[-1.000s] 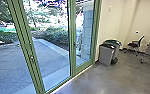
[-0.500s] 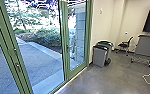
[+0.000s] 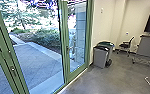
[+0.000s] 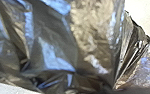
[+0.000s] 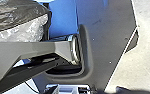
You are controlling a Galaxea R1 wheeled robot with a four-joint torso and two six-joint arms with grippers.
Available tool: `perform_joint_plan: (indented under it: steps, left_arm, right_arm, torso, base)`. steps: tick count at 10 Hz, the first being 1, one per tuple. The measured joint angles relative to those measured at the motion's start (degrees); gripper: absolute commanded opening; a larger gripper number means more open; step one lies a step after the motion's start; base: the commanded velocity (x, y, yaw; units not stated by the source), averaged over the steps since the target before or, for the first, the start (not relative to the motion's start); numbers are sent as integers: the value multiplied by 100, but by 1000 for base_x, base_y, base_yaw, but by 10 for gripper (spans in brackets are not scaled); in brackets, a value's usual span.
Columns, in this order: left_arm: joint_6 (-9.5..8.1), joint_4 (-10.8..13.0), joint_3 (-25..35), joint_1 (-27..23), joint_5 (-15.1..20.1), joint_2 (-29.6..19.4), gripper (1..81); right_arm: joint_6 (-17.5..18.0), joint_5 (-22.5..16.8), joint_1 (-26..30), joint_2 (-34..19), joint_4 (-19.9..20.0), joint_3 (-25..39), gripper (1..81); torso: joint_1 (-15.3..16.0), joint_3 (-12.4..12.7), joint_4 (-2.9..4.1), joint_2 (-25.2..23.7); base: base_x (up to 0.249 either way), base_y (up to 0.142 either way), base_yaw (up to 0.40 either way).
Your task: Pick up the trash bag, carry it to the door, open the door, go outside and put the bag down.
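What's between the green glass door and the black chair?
Two bins: a grey one with a dark lid and one with a green lid. The head view shows them between the door and the chair.

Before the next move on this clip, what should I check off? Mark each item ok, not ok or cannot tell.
1. Trash bag at the left wrist camera: ok.
2. Bag securely held: cannot tell.
3. Green-framed glass doors in the head view: ok.
4. Doors unlocked: cannot tell.
5. Grey bins off to the doors' right: ok.
6. Robot out on the paved yard: not ok, it lies beyond the doors.
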Motion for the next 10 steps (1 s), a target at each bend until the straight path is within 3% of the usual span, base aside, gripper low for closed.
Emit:
perform_joint_plan:
  steps: [10]
  left_arm:
    - [0, 0, -13, -2, 0, 15, 10]
  right_arm:
    - [0, -2, -2, 13, -20, 0, 811]
  torso:
    - [0, 0, 0, 0]
  base:
    - [173, -86, 0]
